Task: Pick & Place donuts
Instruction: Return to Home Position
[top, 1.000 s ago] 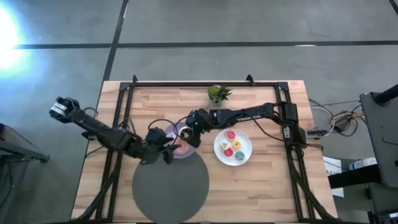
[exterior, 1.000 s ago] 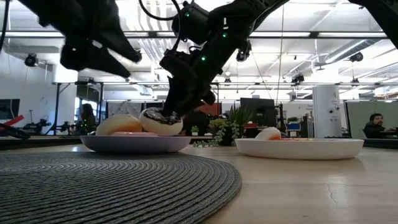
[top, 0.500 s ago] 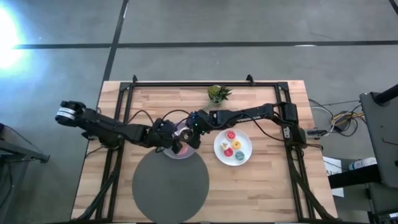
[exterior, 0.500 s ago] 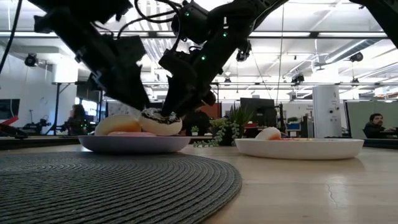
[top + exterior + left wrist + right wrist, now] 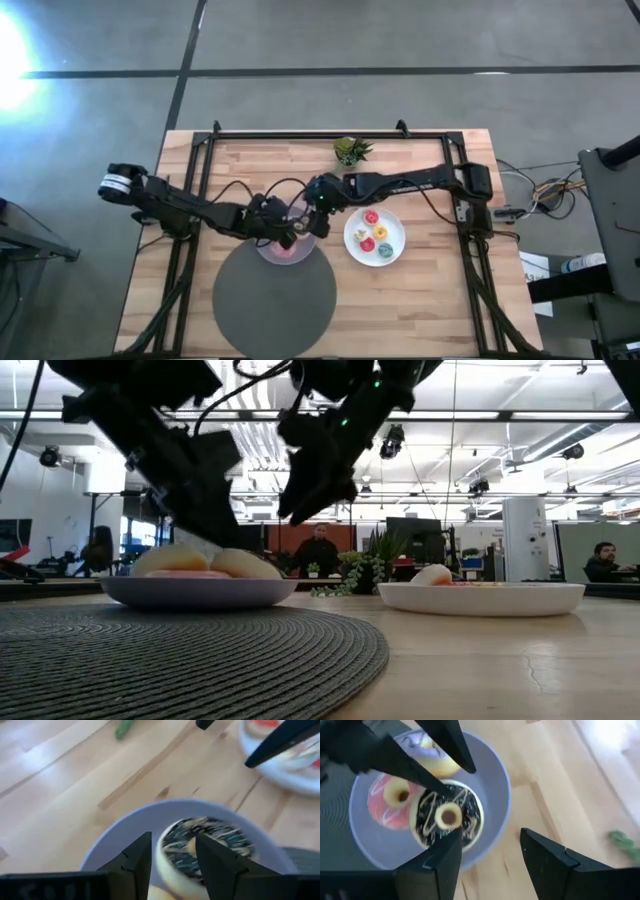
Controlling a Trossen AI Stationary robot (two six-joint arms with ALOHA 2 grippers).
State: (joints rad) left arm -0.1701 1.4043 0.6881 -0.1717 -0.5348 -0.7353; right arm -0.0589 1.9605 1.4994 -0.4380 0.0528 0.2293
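A lilac plate (image 5: 268, 254) (image 5: 492, 780) holds three donuts: chocolate-brown with white drizzle (image 5: 470, 817) (image 5: 210, 837), pink (image 5: 382, 815), and purple-white (image 5: 440, 766), half hidden by a finger. My left gripper (image 5: 290, 236) (image 5: 172, 840) is partly shut and low over this plate, its fingers standing on either side of the chocolate donut's near rim. My right gripper (image 5: 318, 224) (image 5: 491, 832) is open and hangs above the plate's right edge, clear of the donuts (image 5: 300, 510). A white plate (image 5: 395, 245) carries several more donuts. My left gripper comes slanting down from the table's left, one fingertip (image 5: 447, 791) at the chocolate donut's edge (image 5: 451, 799) and the other (image 5: 468, 769) over the plate. Whether either finger touches the donut, I cannot tell. The donut lies flat on the plate.
The big dark grey disc (image 5: 275, 300) lies just near of the lilac plate. A small potted plant (image 5: 350, 150) stands by the far edge. A black frame rail (image 5: 300, 134) runs along the far side. Bare wood shows to the right of the white plate (image 5: 480, 598).
My right gripper has let go of the chocolate donut, which now lies on the lilac plate, and has risen clear of it. My left gripper has moved toward the table's right and come down over the plate. The plate has slid a little toward the near edge.
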